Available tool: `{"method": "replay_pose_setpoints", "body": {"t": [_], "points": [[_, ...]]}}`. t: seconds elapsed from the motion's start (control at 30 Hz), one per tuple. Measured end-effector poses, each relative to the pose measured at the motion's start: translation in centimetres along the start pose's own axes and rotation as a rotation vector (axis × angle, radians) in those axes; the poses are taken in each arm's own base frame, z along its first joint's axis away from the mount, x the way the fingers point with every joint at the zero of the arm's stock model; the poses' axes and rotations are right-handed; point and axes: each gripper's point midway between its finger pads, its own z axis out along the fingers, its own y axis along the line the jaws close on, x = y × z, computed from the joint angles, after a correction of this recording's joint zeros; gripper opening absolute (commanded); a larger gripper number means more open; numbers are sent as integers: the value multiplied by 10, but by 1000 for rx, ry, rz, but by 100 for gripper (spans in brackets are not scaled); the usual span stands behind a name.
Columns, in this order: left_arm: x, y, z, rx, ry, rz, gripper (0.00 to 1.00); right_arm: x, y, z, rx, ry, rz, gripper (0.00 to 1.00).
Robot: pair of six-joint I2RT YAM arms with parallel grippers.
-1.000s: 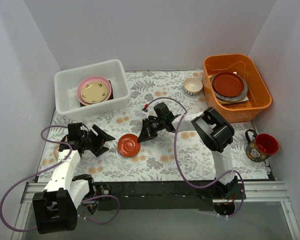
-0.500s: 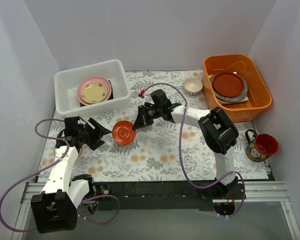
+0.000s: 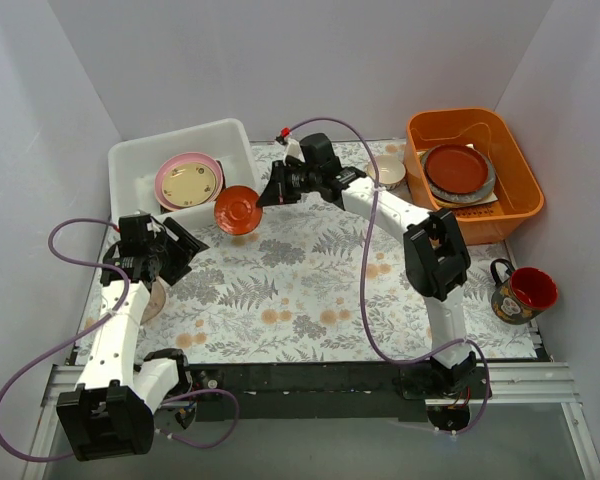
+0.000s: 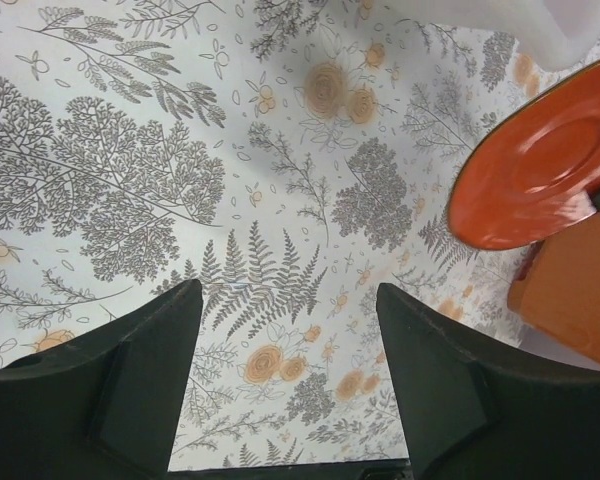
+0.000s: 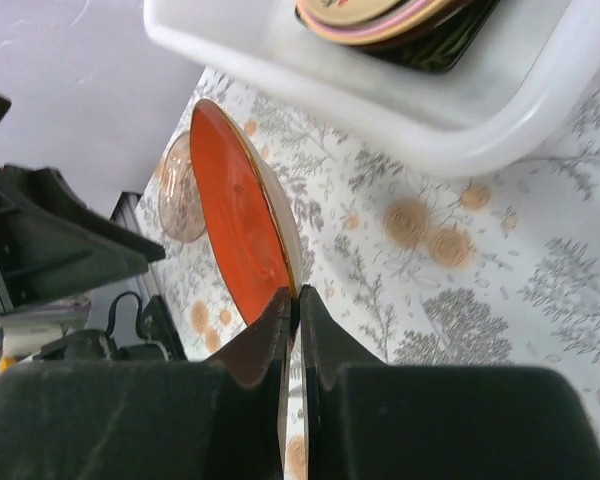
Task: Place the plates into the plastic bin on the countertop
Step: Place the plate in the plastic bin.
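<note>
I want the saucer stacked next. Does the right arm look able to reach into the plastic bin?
Likely yes: the right gripper, shut on the saucer, is beside the near wall of the plastic bin, with nothing between them.

Top cam gives us the whole scene from above, behind arm bases; both wrist cams sit close over the countertop. All 3 share the red-orange saucer.

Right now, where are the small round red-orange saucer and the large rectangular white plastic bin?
small round red-orange saucer (image 3: 238, 209): top external view, on its centre.
large rectangular white plastic bin (image 3: 132, 185): top external view, on its bare left side.
</note>
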Motion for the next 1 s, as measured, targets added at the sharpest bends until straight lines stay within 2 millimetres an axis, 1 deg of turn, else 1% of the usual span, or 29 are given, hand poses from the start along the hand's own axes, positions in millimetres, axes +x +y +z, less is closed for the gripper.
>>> {"method": "replay_pose_setpoints", "body": {"t": [0.13, 0.3, 0.43, 0.6, 0.8, 0.97, 1.0], "points": [[1, 7, 0, -33, -2, 1, 71, -23, -6, 8, 25, -41, -15, 1], [-1, 8, -3, -42, -9, 13, 71, -48, -21, 22, 56, -92, -15, 1], [0, 8, -5, -40, -11, 24, 72, -61, -36, 32, 74, -127, 11, 1], [0, 7, -8, -34, -16, 34, 72, -73, -46, 45, 45, -181, 78, 1], [2, 9, -9, -29, -20, 40, 72, -80, -49, 58, -12, -227, 157, 1], [7, 15, -7, -42, -5, 37, 73, -93, -41, 65, -57, -265, 177, 1], [8, 16, -6, -43, -5, 37, 75, -94, -39, 65, -63, -269, 177, 1]]}}
